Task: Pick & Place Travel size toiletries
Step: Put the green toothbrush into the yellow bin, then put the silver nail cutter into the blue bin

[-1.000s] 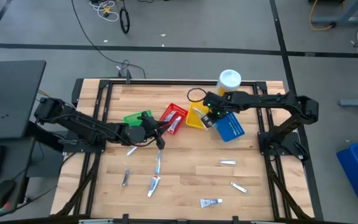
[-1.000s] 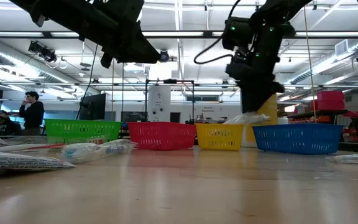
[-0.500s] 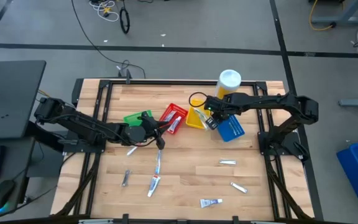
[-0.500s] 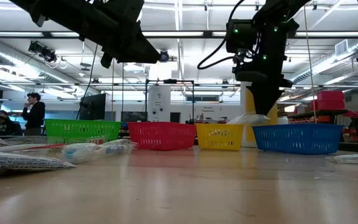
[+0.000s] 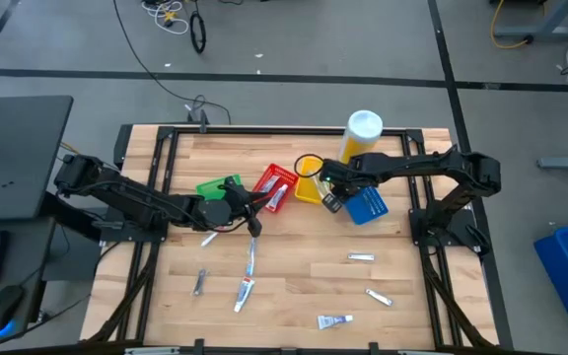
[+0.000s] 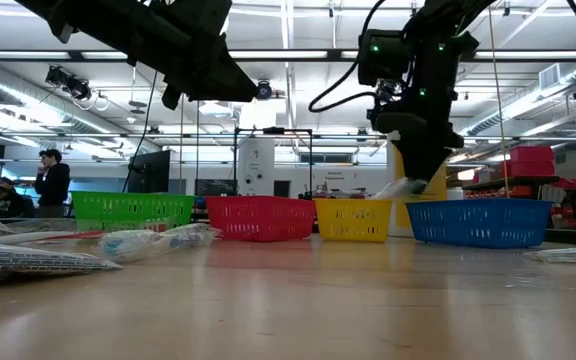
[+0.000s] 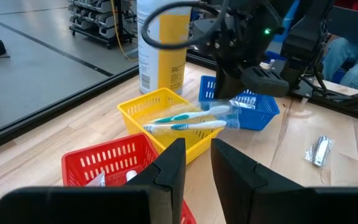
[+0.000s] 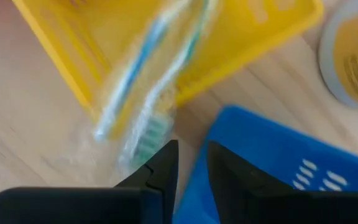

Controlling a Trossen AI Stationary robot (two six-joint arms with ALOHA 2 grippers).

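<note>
Meanwhile, a clear packet of blue and green toothbrushes (image 7: 194,119) is seen lying across the small yellow plastic bin (image 7: 143,114), with one end beside the narrowly parted right gripper (image 7: 244,84); the left gripper (image 5: 256,225) is held slightly open and empty above the table

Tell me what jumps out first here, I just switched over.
The right gripper hangs over the yellow bin, where a clear pack of toothbrushes lies across its rim. A row of green, red, yellow and blue bins crosses the table, with a tall yellow bottle behind.
</note>
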